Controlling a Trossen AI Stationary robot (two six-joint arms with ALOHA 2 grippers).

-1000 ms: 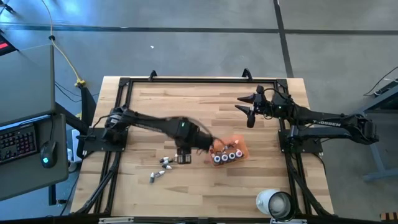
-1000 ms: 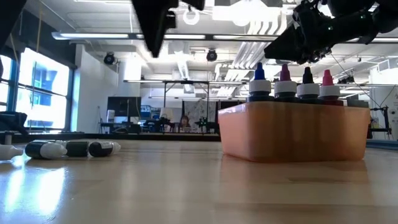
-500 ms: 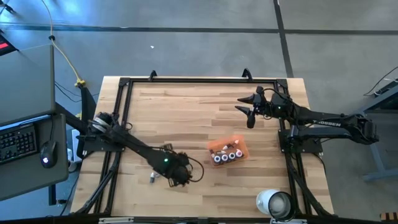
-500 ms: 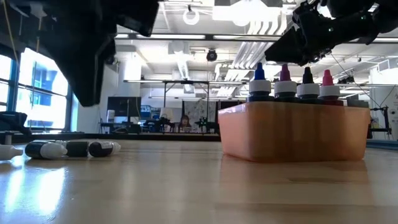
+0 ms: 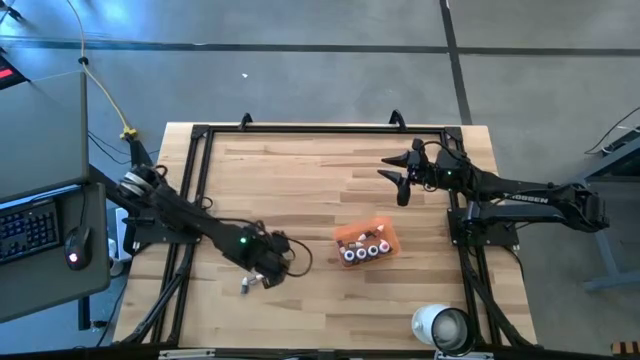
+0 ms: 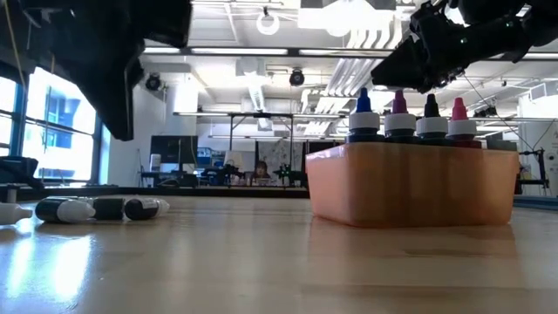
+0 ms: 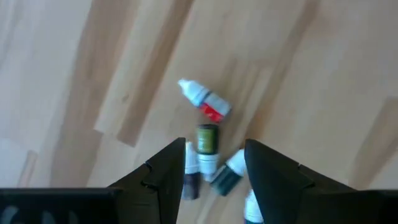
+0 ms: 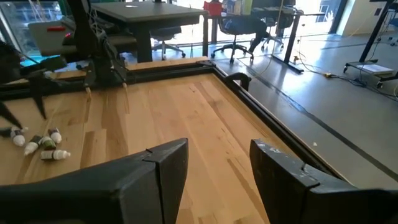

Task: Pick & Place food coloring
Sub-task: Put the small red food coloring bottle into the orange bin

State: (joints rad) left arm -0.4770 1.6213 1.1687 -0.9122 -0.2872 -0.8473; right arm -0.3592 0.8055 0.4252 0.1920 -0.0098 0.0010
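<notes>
My left gripper hangs spread and empty over the loose bottles, positioned to select one for the tray.

arm colour: both arms are dark, near black, with slim tubular links and chunkier joint housings
left arm: a small green light glows on the forearm; a thin black cable loops out beside the wrist
right arm: white lettering runs along the long link; a cable arcs over the wrist section
left gripper: two matte black fingers, wedge-shaped with angular facets, tapering to blunt tips
right gripper: the same matte black faceted fingers, broad at the base
bases: each arm sits on a black frame at the table's side edge
</notes>
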